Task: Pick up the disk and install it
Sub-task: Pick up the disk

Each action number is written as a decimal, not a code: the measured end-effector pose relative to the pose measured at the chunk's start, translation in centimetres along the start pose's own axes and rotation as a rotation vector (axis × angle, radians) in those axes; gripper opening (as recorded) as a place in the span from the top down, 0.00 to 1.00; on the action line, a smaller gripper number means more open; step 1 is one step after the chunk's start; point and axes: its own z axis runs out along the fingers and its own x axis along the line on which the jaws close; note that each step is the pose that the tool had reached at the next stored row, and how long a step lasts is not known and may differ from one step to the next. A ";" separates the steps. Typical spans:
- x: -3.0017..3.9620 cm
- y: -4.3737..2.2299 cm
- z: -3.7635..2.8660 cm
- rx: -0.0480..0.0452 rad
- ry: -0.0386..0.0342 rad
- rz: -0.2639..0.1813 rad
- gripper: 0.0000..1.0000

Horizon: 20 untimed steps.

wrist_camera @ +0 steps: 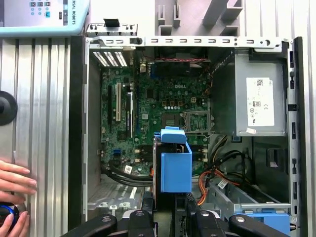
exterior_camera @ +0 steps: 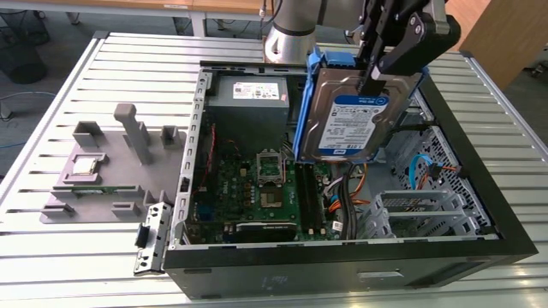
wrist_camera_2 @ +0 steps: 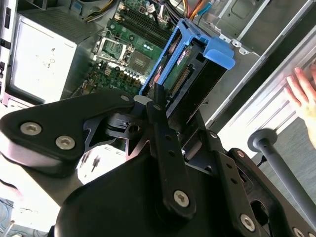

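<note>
disk (exterior_camera: pixel 360 122): 1, over case (exterior_camera: pixel 342 258)
gripper (exterior_camera: pixel 374 80): clamped on disk
case: 1, holds 1 motherboard (exterior_camera: pixel 256 186), 1 power supply (exterior_camera: pixel 248 93)

Disk (exterior_camera: pixel 355 125) clamped upright in gripper (exterior_camera: pixel 373 80), above open case (exterior_camera: pixel 342 263). Under it: motherboard (exterior_camera: pixel 256 186). Cables (exterior_camera: pixel 428 170) and metal drive cage (exterior_camera: pixel 419 205) crowd the case wall on the exterior view's right. Power supply (exterior_camera: pixel 248 96) blocks one case corner. Person's hand (wrist_camera: pixel 15 180) lies on table (wrist_camera: pixel 44 123) just outside a case wall. Grey fixture (exterior_camera: pixel 111 160) on table, right beside case.
</note>
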 end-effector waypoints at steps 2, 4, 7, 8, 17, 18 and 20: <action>0.22 -0.03 -0.01 0.0000 0.0001 0.000 0.65; 0.43 -0.06 -0.01 0.0000 0.0000 0.000 0.65; 0.48 -0.06 -0.01 0.0000 0.0000 0.000 0.65; 0.49 -0.06 -0.01 0.0000 0.0000 0.000 0.65; 0.77 -0.08 -0.01 0.0000 -0.0001 0.000 0.65; 0.87 -0.09 -0.01 0.0000 0.0000 0.000 0.65; 1.08 -0.10 -0.02 0.0000 -0.0001 0.000 0.65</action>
